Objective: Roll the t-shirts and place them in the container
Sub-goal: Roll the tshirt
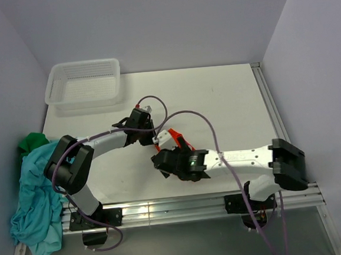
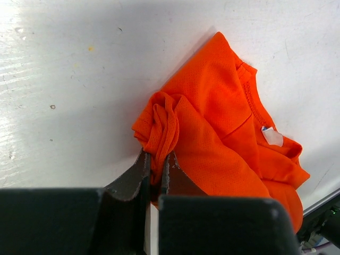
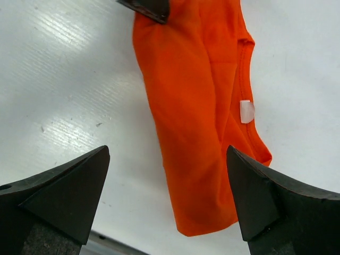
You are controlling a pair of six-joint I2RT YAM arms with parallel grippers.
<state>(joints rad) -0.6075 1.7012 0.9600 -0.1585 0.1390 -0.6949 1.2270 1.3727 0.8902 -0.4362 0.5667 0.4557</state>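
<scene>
Left claw point(image 2: 156, 159) was pressed together on a bunched fold at one end of the orange t-shirt point(image 2: 212, 117). Only a thin twist of cloth sat between its fingers. The rest trailed away from the tips, flat on the desk point(image 2: 69, 69).

Right claw point(image 3: 167, 151) was spread wide, holding nothing, and hung just over the same shirt. The folded strip ran out ahead from between its fingers, with the collar and white label point(image 3: 247, 111) toward the right finger. The left claw's tip showed at the strip's far end.

My read: the roll was barely begun, a loose knot rather than a cylinder.

Risks:
- The pinch was small, so a pull could slip it off or drag the whole shirt rather than turn it.
- The collar end lay free, so nothing stopped it skewing and the roll could come out coned.
- If the right claw came down as it stood, it could catch only the top layer and unfold the strip.
- The claws sat close together, so the fingers could clash over the cloth.

Farther out, the teal t-shirt point(image 1: 36, 191) and green t-shirt point(image 1: 34, 141) were heaped well to the left of the left claw at the desk edge, the teal one hanging off it; it could slide to the floor. The white mesh basket point(image 1: 83, 64) stood well beyond both claws in the far corner.
</scene>
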